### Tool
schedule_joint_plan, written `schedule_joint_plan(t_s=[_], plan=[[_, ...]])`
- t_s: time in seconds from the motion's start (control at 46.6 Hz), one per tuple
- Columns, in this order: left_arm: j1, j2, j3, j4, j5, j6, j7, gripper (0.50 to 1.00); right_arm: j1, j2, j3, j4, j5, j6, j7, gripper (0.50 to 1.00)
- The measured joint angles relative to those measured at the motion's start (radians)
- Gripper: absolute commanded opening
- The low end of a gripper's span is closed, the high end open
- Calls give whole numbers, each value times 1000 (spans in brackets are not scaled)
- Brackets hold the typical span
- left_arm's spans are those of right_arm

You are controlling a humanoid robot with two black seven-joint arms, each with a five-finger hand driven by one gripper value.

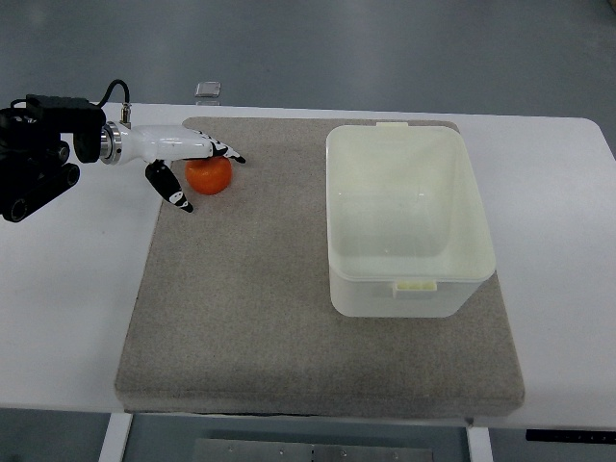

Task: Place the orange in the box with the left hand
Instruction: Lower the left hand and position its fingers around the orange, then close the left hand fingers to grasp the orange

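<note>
My left hand [183,166] sits upper left, fingers spread around the orange [209,175], not clamped. The box [408,219] stands right of centre.

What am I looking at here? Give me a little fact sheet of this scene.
Surface: white table with grey mat
Orange: on the mat, far left
Box: white, open, nothing inside, right of the orange
Left robot hand: fingers spread around the orange, not yet lifted
Right robot hand: out of view

Left hand [189,169] over orange [209,175] at mat's [289,327] far-left corner, fingers spread; box [408,219] well right.
</note>
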Motion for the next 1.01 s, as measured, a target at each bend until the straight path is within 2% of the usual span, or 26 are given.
schedule_joint_plan(t_s=[0.236,0.6,0.75,0.836,0.879,0.965,1.008], plan=[[0,-2,1,10,-2,0,0,943,0,0,0,0,0,0,0,926],[18,-38,2,85,0,6,0,947,0,0,0,0,0,0,0,926],[20,-40,4,92,-1,48,0,941,0,0,0,0,0,0,0,926],[20,-43,4,92,-1,55,0,889,0,0,0,0,0,0,0,926],[20,-45,5,92,-1,55,0,825,0,0,0,0,0,0,0,926],[20,-46,6,92,0,55,0,765,0,0,0,0,0,0,0,926],[20,-46,6,92,0,55,0,716,0,0,0,0,0,0,0,926]])
